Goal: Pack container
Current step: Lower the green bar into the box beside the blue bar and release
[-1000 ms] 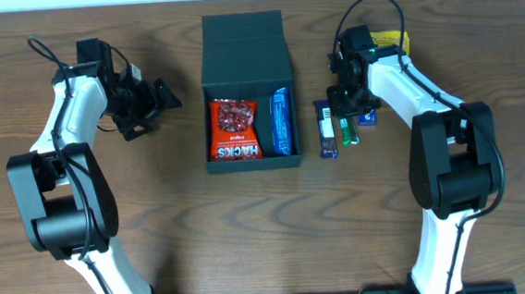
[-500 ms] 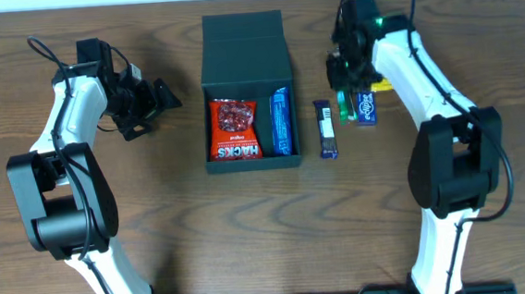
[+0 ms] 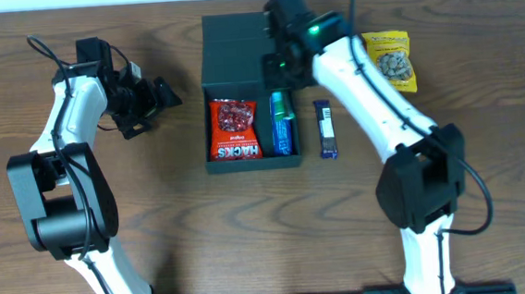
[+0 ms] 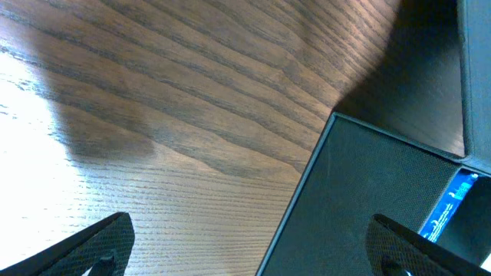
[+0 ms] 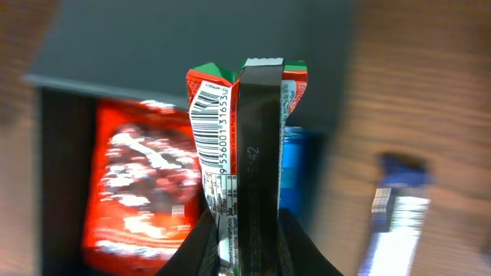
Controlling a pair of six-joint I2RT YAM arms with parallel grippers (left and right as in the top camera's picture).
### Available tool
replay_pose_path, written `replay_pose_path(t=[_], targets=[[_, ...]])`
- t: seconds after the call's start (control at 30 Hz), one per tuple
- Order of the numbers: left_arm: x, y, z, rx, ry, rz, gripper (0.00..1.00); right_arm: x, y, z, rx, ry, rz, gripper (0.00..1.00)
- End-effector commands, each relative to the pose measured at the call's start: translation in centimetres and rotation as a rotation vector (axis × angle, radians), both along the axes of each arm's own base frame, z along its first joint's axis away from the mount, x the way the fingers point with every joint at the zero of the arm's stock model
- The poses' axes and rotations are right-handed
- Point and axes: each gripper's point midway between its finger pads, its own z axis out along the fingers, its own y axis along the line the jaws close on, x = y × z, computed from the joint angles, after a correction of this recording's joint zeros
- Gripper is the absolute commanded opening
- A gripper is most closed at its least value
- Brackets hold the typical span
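The container (image 3: 245,51) sits mid-table with its flap lid thrown back, and a red packet (image 3: 233,129) and a blue packet (image 3: 283,141) lie side by side inside it. Your right gripper (image 3: 280,85) hangs over its right half, jaws pinching a green packet (image 5: 209,123) by one end. Your left gripper (image 3: 159,97) is off to the container's left, apart from it, jaws spread wide

The tabletop (image 3: 175,227) is smooth brown wood grain with a soft sheen where light strikes it. The container (image 3: 244,46) is matt dark card with a fine pebbled texture. The red snack packet (image 3: 233,129), green-and-red packet (image 5: 219,115) and yellow nut packet (image 3: 390,59) are glossy, crinkled plastic film. The right arm (image 3: 367,89) has a smooth white plastic shell.
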Motion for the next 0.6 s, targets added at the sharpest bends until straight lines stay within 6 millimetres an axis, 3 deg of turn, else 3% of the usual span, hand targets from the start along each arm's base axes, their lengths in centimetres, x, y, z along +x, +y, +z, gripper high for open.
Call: replay_pose_path(t=[0.0,0.23,0.57], targets=[[0.7,0.2,0.9,0.021,-0.039,-0.016,0.98,-1.1,2.1,-1.0,0.018,0.03,-0.05,0.14],[0.5,0.1,0.9,0.02,-0.032,-0.017,0.98,-3.1,4.6,-4.0,-0.018,0.095,-0.033,0.13],[0.5,0.1,0.9,0.02,-0.031,-0.016,0.98,-3.3,3.1,-7.4,-0.106,0.154,-0.08,0.13]])
